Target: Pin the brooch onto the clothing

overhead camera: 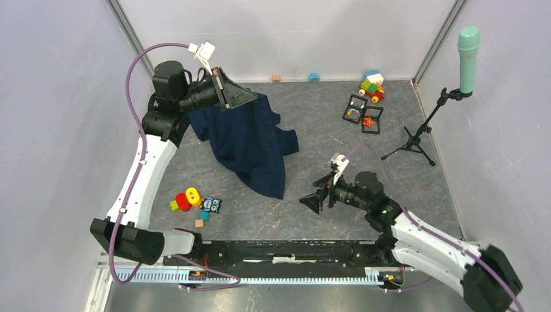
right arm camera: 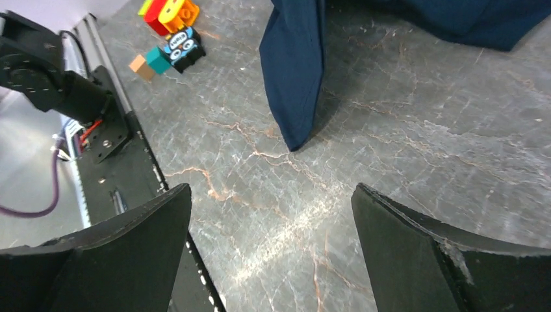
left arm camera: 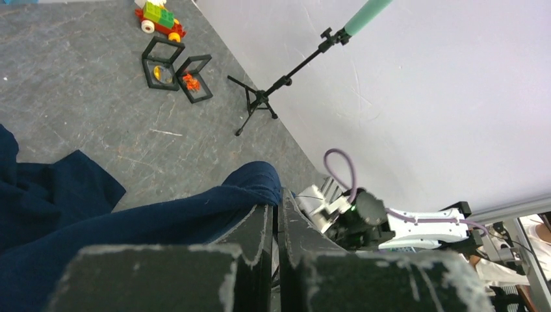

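Note:
The clothing (overhead camera: 250, 140) is a dark navy shirt, lifted by one edge at the back left, its lower end trailing on the table. My left gripper (overhead camera: 249, 97) is shut on that raised edge. In the left wrist view the fabric (left arm camera: 162, 218) bunches at the closed fingertips of the left gripper (left arm camera: 276, 198). My right gripper (overhead camera: 313, 200) hovers open and empty over bare table near the shirt's lower tip (right arm camera: 295, 78); in the right wrist view its (right arm camera: 271, 188) jaws stand wide. Two black display frames (overhead camera: 362, 115) lie at the back right. One holds a small orange piece (left arm camera: 190, 80), apparently the brooch.
Colourful toy blocks (overhead camera: 195, 203) lie at the front left. A brick toy car (overhead camera: 371, 86) stands at the back right. A teal microphone on a tripod stand (overhead camera: 448, 97) is at the right wall. A black rail (overhead camera: 279, 250) runs along the near edge.

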Available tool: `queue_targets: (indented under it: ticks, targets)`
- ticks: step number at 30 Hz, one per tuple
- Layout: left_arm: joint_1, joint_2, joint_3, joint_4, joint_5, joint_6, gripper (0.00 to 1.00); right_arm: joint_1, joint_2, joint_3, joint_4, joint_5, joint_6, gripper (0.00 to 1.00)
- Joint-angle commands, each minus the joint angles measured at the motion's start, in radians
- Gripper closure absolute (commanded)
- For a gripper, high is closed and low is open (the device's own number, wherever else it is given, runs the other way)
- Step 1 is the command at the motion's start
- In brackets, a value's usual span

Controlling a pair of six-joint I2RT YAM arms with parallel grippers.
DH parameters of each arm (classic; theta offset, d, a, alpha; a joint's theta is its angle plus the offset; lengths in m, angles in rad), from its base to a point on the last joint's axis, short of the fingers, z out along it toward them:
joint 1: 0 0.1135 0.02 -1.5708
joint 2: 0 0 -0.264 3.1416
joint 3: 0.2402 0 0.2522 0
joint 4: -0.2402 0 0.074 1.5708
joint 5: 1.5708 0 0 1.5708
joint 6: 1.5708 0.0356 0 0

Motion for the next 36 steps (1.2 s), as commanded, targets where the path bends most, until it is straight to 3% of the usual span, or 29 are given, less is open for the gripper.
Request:
queue_targets:
  ticks: [1,9,17,24,32,33,36]
  targets:
    - [0.019,-0.045,0.01,0.115,0.023,-0.078,0.98,0.132,0.173,-0.007,0.299,0.238,-0.011,0.02]
    - [0.057,-0.042,0.03,0.15,0.068,-0.12,0.98,0.204,0.554,0.074,0.617,0.309,-0.051,0.06]
    - [0.087,-0.033,0.032,0.19,0.103,-0.164,0.98,0.204,0.801,0.237,0.601,0.397,-0.17,0.08]
    - [0.101,-0.042,0.032,0.203,0.117,-0.179,0.98,0.185,0.913,0.36,0.523,0.508,-0.261,0.05]
    - [0.107,-0.045,0.035,0.207,0.121,-0.182,0.98,0.131,1.01,0.43,0.581,0.285,-0.293,0.02]
    - [0.108,-0.044,0.034,0.212,0.125,-0.183,0.98,0.13,1.029,0.451,0.576,0.266,-0.301,0.03]
    - [0.12,-0.03,0.013,0.293,0.162,-0.253,0.98,0.126,1.068,0.507,0.567,0.214,-0.318,0.2]
